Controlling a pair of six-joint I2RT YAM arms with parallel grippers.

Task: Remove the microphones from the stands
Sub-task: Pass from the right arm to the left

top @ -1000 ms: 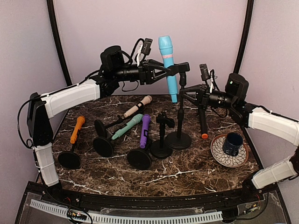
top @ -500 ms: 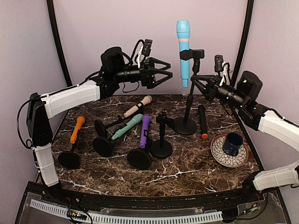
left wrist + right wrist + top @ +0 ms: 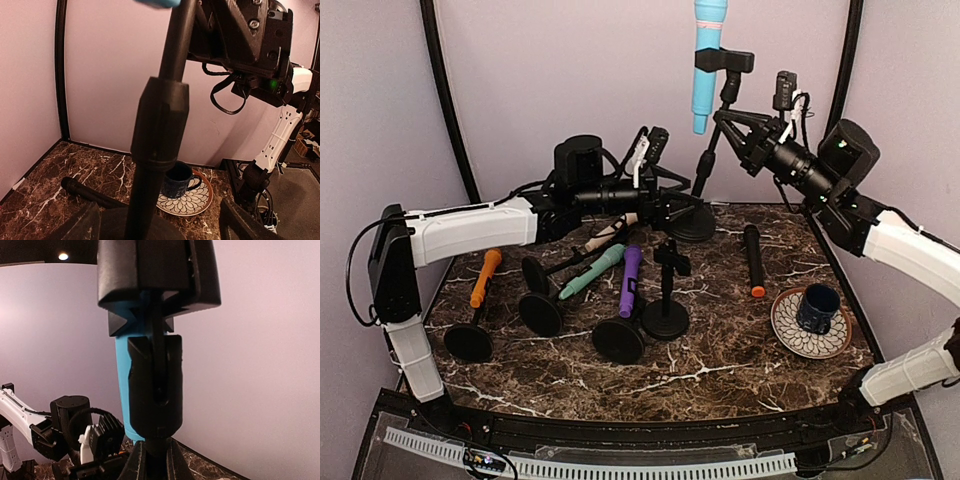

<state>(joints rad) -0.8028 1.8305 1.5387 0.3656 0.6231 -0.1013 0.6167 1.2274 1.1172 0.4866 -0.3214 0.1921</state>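
Blue microphone (image 3: 708, 60) sits in the clip of the stand (image 3: 160, 125), high above the rear of the counter (image 3: 740, 340). Right fingers (image 3: 136, 462) are clamped on the stand pole below the clip. Left fingers (image 3: 240, 225) are spread wide, straddling the pole's lower section without contact.

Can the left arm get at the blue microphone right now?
Probably not yet: the blue microphone is up high on the stand, while the left gripper sits open far below, around the stand's lower end.
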